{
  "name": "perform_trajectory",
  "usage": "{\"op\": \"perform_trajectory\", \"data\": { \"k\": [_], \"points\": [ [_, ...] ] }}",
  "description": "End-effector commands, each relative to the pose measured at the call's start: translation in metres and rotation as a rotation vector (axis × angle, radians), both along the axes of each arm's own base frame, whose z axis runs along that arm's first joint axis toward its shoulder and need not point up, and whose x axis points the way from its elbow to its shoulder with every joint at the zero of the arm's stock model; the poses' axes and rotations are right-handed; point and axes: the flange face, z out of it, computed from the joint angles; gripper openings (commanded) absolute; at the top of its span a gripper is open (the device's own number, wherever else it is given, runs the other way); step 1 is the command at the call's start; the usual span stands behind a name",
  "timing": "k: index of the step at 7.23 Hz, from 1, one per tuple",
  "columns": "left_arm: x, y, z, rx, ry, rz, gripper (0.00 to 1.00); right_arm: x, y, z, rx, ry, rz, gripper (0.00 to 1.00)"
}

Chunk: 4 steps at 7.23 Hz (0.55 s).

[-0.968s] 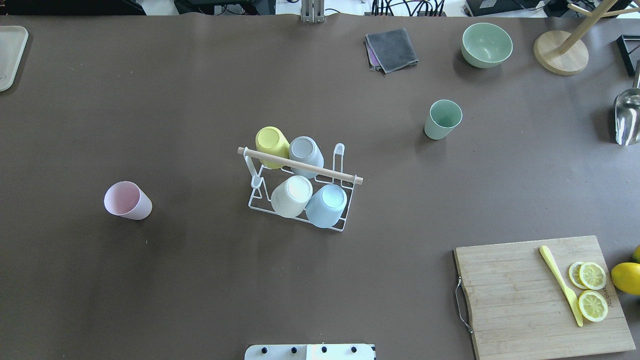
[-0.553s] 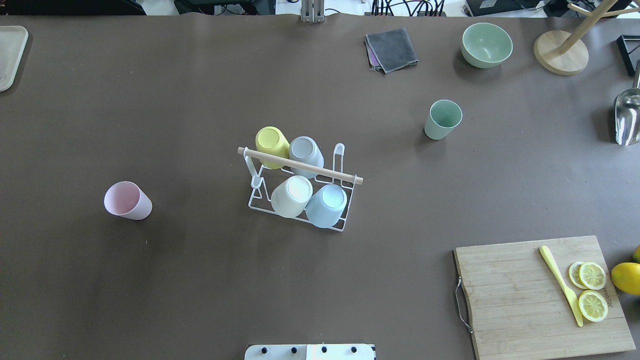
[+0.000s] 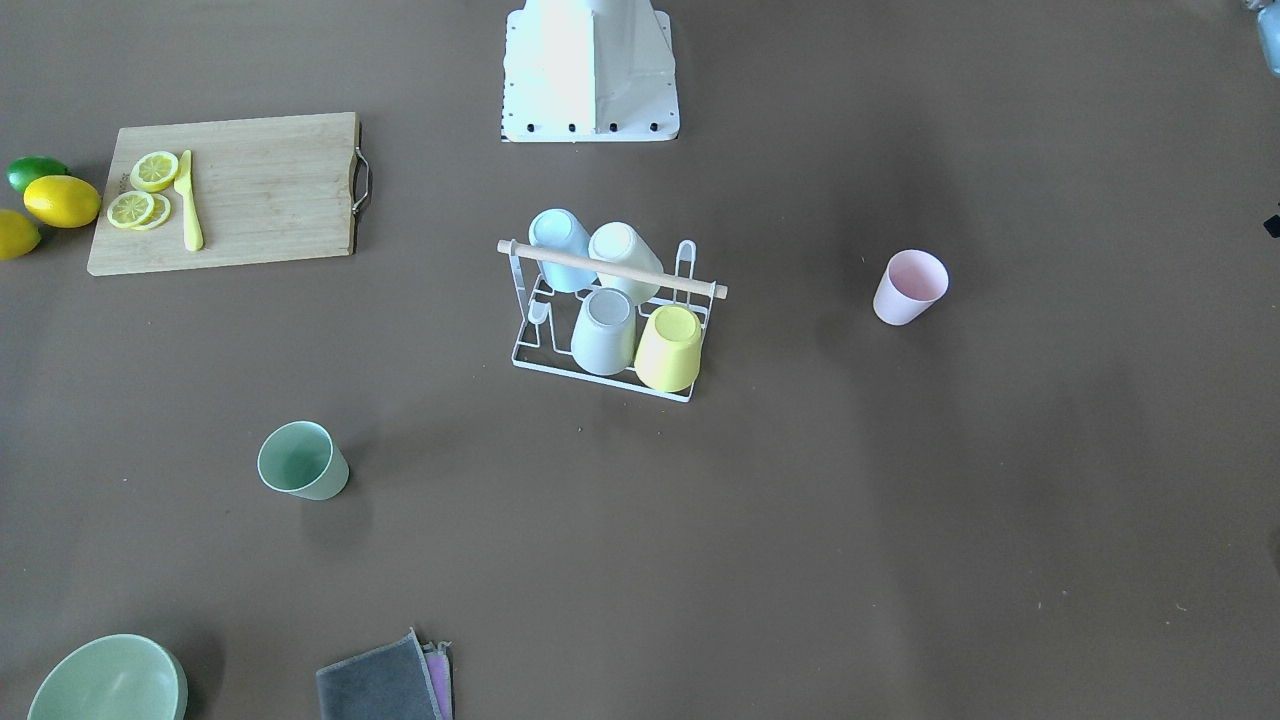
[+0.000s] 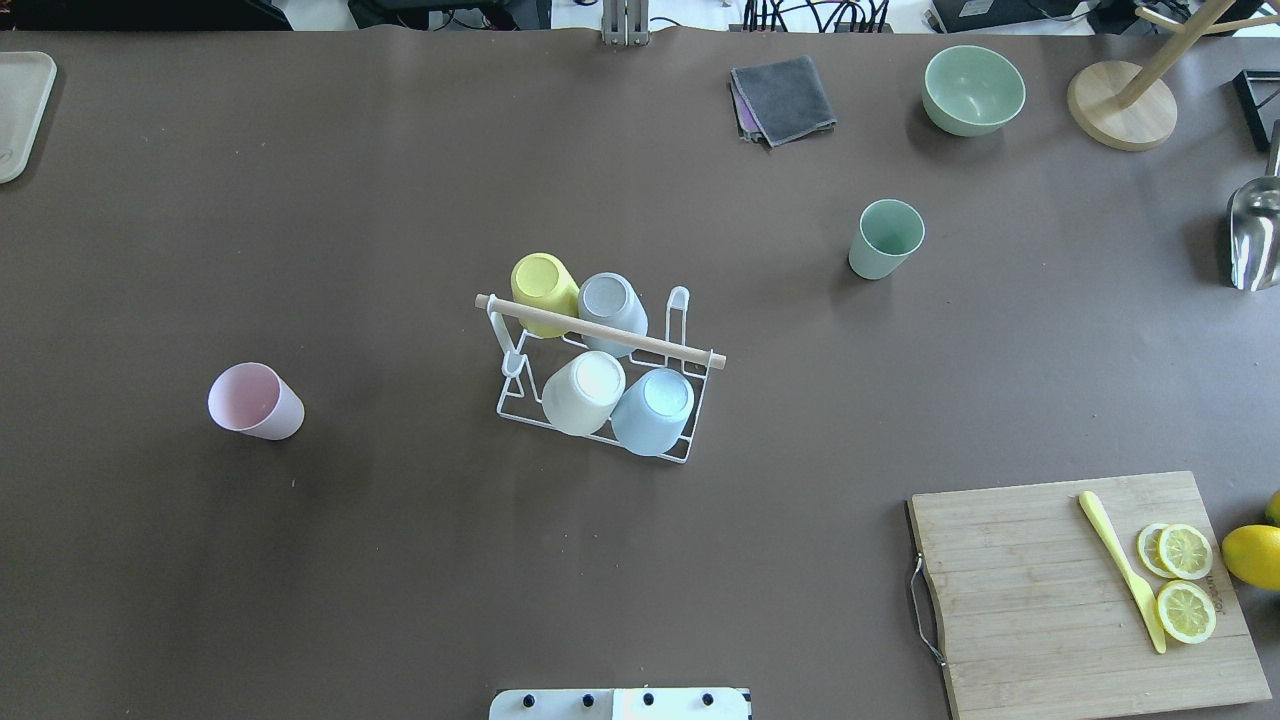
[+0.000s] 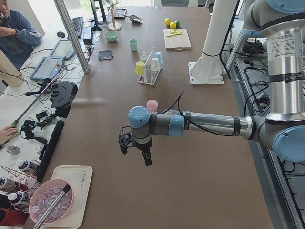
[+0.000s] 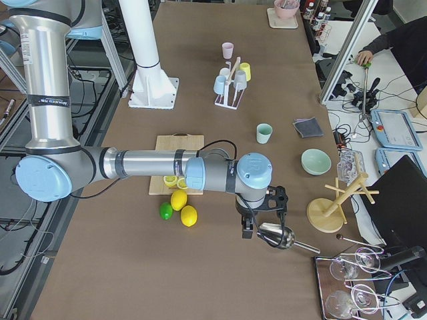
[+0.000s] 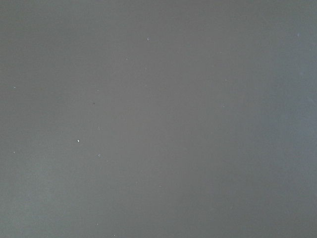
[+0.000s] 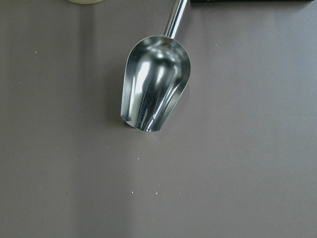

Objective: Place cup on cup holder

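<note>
The white wire cup holder [image 4: 600, 333] with a wooden rod stands mid-table, also in the front-facing view [image 3: 610, 269]. Several cups hang upside down on it: yellow, grey, cream, blue. A pink cup [image 4: 255, 400] stands upright to its left, a green cup [image 4: 885, 238] to its far right. My left gripper [image 5: 136, 155] shows only in the exterior left view, above bare table near the pink cup [image 5: 152, 105]; it is open. My right gripper [image 6: 261, 227] shows only in the exterior right view, above a metal scoop; it is open.
The metal scoop [image 8: 156, 89] lies at the table's right end [image 4: 1255, 230]. A cutting board [image 4: 1030, 600] with lemon slices and a yellow knife is front right. A green bowl [image 4: 973, 90], grey cloth [image 4: 783, 98] and wooden stand [image 4: 1122, 105] are at the back.
</note>
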Motion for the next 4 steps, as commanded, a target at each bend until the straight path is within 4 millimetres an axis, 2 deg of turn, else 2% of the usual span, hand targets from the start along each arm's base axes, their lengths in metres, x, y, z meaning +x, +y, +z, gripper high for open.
{"op": "perform_trajectory", "data": {
  "k": [1, 4],
  "points": [
    [0.0006, -0.0003, 0.0007, 0.000, -0.001, 0.001, 0.99, -0.0004, 0.0014, -0.0001, -0.001, -0.006, 0.000, 1.00],
    [0.0007, -0.0002, 0.0014, -0.002, 0.000, 0.001, 0.99, 0.0090, 0.0083, 0.0028, -0.011, -0.027, 0.023, 1.00]
  ]
}}
